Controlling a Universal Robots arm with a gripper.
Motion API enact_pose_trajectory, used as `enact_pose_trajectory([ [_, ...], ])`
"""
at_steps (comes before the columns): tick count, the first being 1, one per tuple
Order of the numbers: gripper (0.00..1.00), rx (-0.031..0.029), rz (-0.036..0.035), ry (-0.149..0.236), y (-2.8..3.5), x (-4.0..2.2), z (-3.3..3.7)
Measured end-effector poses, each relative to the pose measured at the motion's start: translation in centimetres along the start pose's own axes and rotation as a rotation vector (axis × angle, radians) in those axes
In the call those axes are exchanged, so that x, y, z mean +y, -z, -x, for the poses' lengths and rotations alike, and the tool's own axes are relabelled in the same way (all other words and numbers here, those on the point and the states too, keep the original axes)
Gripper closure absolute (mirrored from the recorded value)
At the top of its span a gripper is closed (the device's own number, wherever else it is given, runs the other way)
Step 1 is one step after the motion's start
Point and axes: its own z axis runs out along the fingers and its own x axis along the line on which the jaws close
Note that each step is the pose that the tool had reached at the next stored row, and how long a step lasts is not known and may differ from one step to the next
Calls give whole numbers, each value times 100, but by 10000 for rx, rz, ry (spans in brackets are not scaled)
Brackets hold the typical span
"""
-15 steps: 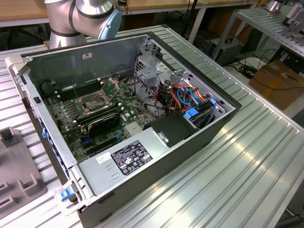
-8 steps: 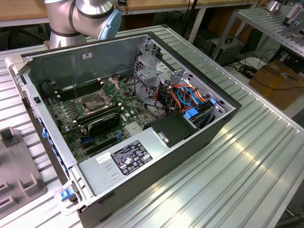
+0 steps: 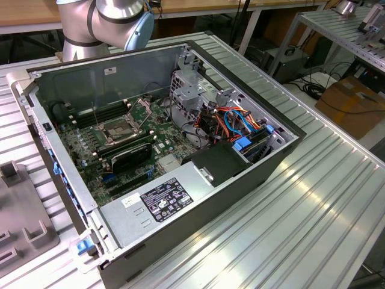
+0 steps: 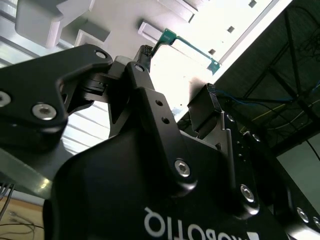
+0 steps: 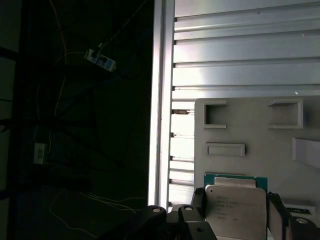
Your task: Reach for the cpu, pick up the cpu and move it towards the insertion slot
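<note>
The cpu, a thin square chip with a pale silvery face and a green rim, sits between my gripper's two black fingers. They press against its opposite edges, so the gripper is shut on it. Just behind it is a grey holder tray with rectangular recesses. I cannot tell whether the chip rests on the tray or hangs just above it. In the second wrist view its green edge shows past the gripper. The insertion slot, a shiny metal frame with a dark centre, lies on the motherboard inside the open case.
The arm rises at the exterior view's top left. The case holds a grey power-supply box, a drive cage with coloured cables and high metal walls. The ribbed table's edge drops to dark floor beside the tray. Part of the same grey tray shows at the exterior view's left.
</note>
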Motion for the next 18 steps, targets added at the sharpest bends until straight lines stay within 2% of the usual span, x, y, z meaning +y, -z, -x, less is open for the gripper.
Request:
enact_pose_trajectory([
  [5,45,0,0,0,18,1,1],
  [13,45,1,8,0,148,3,-1],
  [18,45,2,9,0,258,5,-2],
])
